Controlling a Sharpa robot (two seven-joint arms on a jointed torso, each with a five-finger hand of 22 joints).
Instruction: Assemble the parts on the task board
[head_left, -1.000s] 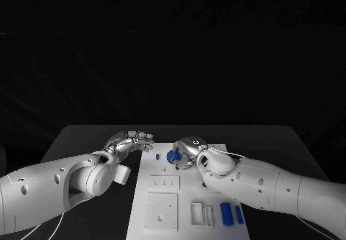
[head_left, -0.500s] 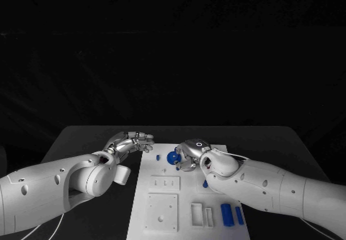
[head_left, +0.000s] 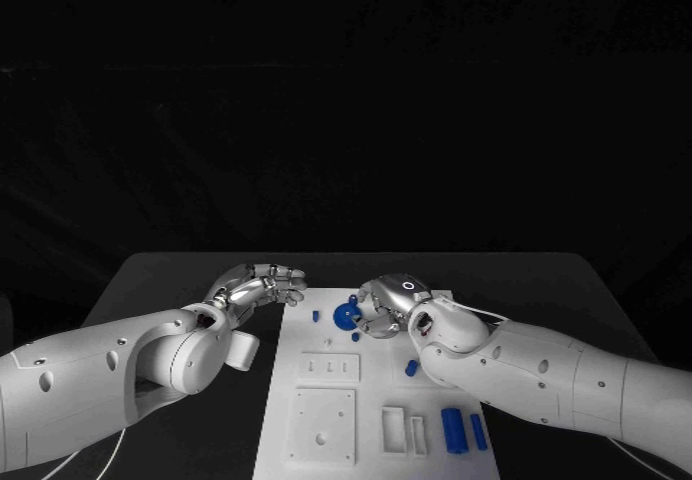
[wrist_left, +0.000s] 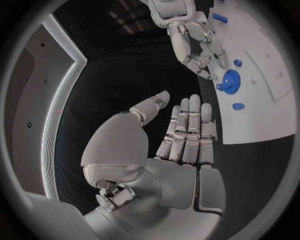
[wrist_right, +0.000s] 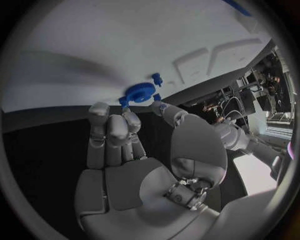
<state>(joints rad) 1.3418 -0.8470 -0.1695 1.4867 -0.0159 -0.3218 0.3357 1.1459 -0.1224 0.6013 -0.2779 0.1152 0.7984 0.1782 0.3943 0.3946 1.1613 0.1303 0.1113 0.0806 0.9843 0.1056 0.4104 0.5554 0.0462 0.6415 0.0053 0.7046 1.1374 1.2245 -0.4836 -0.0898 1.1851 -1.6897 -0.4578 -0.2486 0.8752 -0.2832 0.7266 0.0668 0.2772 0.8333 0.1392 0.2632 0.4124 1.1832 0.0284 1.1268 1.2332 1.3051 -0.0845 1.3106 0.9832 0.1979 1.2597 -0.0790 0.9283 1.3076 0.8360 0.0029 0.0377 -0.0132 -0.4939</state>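
Note:
The white task board (head_left: 289, 360) lies in the middle of the table. A round blue gear (head_left: 346, 316) sits near its far end, and it appears too in the left wrist view (wrist_left: 229, 81) and the right wrist view (wrist_right: 140, 92). My right hand (head_left: 389, 305) hovers just right of the gear, its fingertips (wrist_left: 206, 70) close beside the gear with nothing held. My left hand (head_left: 264, 285) hangs off the board's far left corner, fingers straight and thumb apart, empty (wrist_left: 181, 145). A small blue peg (head_left: 316, 315) stands left of the gear.
Another blue piece (head_left: 411, 367) lies mid-board by my right forearm. Two long blue parts (head_left: 453, 428) lie at the board's near right. White raised blocks (head_left: 329, 367) and slots (head_left: 392, 428) cover the near half of the board.
My right hand has slid a little to the right off the gear, which now shows more fully. The left hand has stayed put.

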